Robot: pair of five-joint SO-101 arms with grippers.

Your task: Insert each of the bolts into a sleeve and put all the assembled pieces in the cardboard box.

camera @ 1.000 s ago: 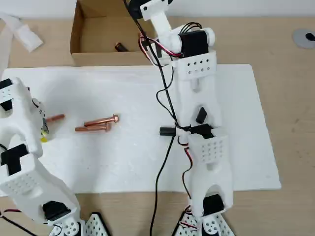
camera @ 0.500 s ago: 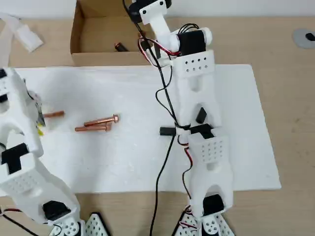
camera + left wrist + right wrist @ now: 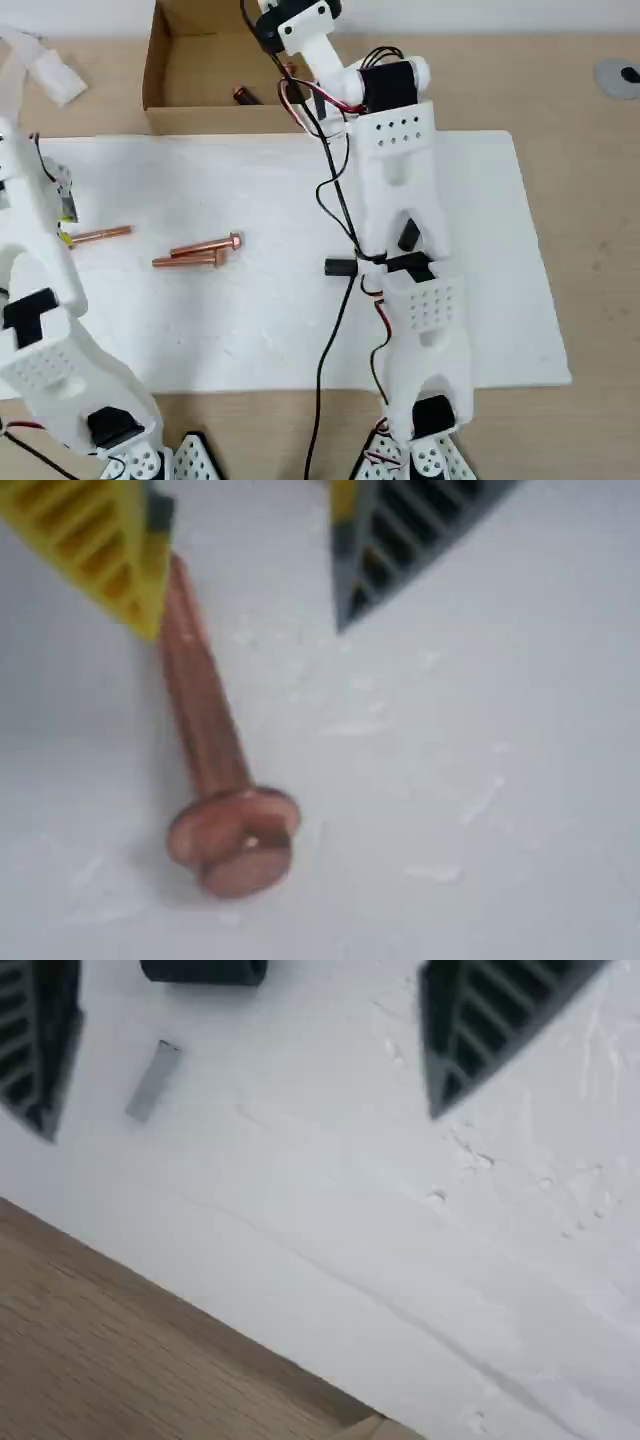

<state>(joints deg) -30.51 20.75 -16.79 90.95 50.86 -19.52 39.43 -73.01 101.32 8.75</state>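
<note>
A copper bolt (image 3: 100,236) lies on the white foam mat (image 3: 270,330) at the left. My left gripper (image 3: 62,225) is at its shaft end. In the left wrist view the left gripper (image 3: 245,620) is open and the bolt (image 3: 205,730) lies flat, its shaft against the yellow fingertip (image 3: 110,550). Two more copper bolts (image 3: 205,245) lie side by side mid-left. A black sleeve (image 3: 340,267) sits beside the right arm. The cardboard box (image 3: 160,70) holds one assembled piece (image 3: 245,96). My right gripper (image 3: 280,20) is over the white foam mat, near its edge by the box. The right gripper (image 3: 240,1120) is open and holds nothing.
The right arm (image 3: 400,200) stretches across the mat from the near edge to the box, trailing black cables (image 3: 335,300). A black cylinder (image 3: 205,970) and a small grey piece (image 3: 152,1080) lie on the foam. Bare wooden table (image 3: 590,250) borders the mat on the right.
The left arm has drawn back toward the far left, uncovering more of the bolt's shaft. The right arm's wrist shifted slightly to the left.
</note>
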